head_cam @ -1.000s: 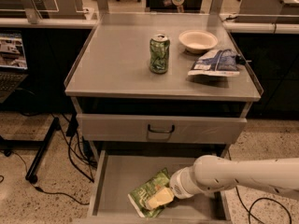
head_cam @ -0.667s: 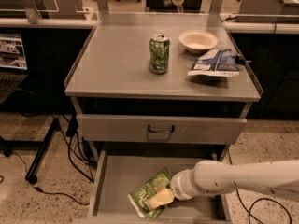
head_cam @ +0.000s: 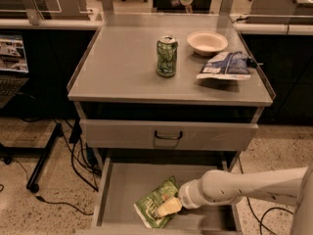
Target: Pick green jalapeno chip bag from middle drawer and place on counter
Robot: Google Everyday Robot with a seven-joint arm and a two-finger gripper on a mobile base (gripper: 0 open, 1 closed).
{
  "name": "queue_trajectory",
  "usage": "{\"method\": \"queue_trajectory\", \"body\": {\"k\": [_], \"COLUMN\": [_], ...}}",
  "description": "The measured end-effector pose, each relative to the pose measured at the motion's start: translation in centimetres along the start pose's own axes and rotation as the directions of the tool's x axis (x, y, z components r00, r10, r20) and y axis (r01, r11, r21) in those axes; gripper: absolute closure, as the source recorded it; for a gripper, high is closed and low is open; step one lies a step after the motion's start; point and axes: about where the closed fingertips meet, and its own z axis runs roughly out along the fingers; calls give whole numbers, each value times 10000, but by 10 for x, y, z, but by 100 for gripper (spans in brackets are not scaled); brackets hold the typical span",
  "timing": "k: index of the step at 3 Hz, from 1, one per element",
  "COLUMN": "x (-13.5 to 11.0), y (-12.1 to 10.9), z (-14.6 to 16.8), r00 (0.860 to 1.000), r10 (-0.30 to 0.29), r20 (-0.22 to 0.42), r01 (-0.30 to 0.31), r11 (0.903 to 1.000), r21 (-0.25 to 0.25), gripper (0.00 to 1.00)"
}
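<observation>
The green jalapeno chip bag (head_cam: 151,204) lies flat in the open middle drawer (head_cam: 122,180), near the drawer's front edge, its long axis slanting from front-left to back-right. The gripper (head_cam: 167,209) rests on it, reaching in from the drawer's right; whether it's clamped I cannot tell

In the wide grey metal drawer (head_cam: 124,185) below the desk's (head_cam: 122,67) front edge lies the crinkly green chip bag (head_cam: 150,207), the tool (head_cam: 168,208) on its right end.

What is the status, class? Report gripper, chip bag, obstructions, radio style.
Gripper in middle drawer, on green jalapeno chip bag. Bag lying on drawer floor. Counter holds green can, bowl, blue-and-white bag.
</observation>
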Motion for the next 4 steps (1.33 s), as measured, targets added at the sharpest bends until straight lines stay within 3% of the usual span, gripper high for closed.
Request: {"method": "queue_trajectory", "body": {"k": [2, 4], "x": [14, 12], "y": [-15, -16], "z": [34, 35], "r00": [9946, 9946], "r10": [1027, 1015], "r20": [153, 223], "r01": [-1036, -1029], "r11": [9921, 9917], "r21": [711, 771], "gripper": [0, 42]}}
